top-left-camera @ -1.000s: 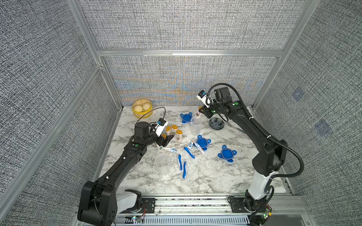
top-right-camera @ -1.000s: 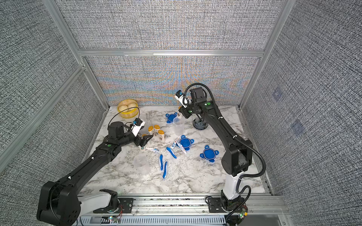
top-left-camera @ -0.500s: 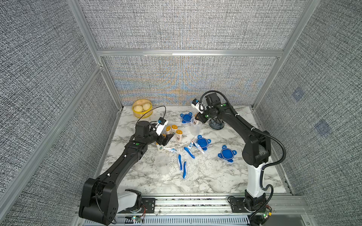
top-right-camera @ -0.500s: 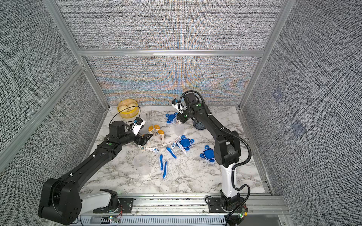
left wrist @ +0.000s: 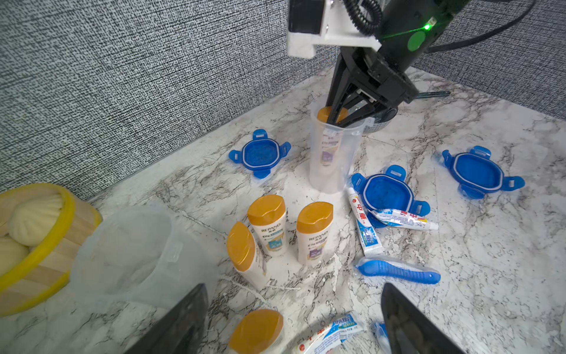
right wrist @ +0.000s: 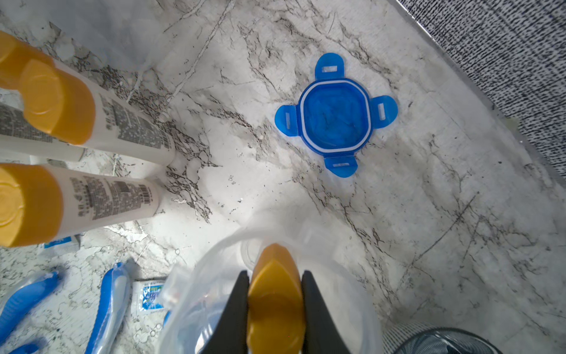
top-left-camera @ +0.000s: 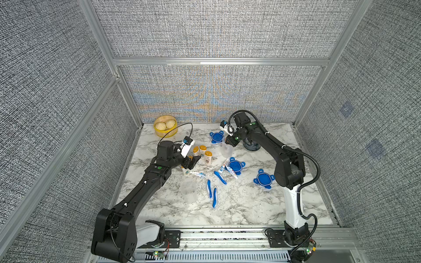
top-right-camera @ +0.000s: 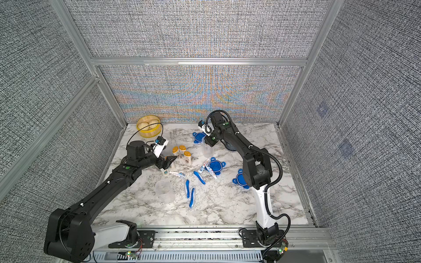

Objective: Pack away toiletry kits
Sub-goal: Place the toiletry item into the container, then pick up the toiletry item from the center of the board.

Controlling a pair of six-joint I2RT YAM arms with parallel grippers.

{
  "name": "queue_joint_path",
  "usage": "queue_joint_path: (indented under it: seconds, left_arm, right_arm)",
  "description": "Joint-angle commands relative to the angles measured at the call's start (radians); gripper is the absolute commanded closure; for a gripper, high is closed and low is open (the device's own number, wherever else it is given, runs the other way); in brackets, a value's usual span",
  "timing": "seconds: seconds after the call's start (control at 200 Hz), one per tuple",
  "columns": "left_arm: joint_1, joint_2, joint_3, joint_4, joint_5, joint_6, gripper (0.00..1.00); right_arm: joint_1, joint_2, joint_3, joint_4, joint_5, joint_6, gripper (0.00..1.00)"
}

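Your right hand (right wrist: 275,277) pinches a bottle (left wrist: 328,147) by its orange cap, lowered inside the clear cup (left wrist: 337,180) beneath it; next, release and lift clear, while your left hand (left wrist: 294,286) hangs wide open above a standing bottle (left wrist: 257,331).

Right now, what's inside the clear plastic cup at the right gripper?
One orange-capped white bottle, upright, cap pinched by the right gripper. Through the clear plastic cup nothing else shows; its floor is hidden.

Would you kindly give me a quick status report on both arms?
Right gripper shut on orange-capped bottle, inside clear cup. Left gripper open, above standing bottle. Nothing in the way.
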Motion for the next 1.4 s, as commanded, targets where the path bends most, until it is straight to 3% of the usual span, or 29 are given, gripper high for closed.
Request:
queue_joint_path:
  seconds: [0.0,0.375,0.666,0.901,1.246,1.396]
  left_arm:
    - [-0.001,-0.005,0.015,-0.033,-0.057,-0.025,0.13]
    - [-0.001,-0.027,0.025,-0.093,-0.221,-0.204,0.13]
    - [-0.001,-0.059,0.035,-0.249,-0.3,-0.148,0.13]
    - [0.0,-0.004,0.031,-0.245,-0.263,-0.128,0.19]
    - [-0.003,0.143,0.078,-0.156,-0.234,-0.223,0.14]
    - [-0.021,0.182,0.087,-0.147,-0.256,-0.237,0.19]
  right_arm:
    - [0.002,0.009,0.017,-0.026,-0.007,-0.01,0.8]
    - [0.002,0.01,0.045,-0.059,-0.036,-0.015,0.6]
    - [0.002,-0.06,0.029,-0.066,-0.07,-0.015,0.58]
    - [0.001,-0.125,-0.006,-0.067,-0.097,-0.009,0.58]
    - [0.002,-0.289,-0.168,0.01,-0.088,0.06,0.51]
    - [-0.003,-0.325,-0.222,0.043,-0.077,0.082,0.51]
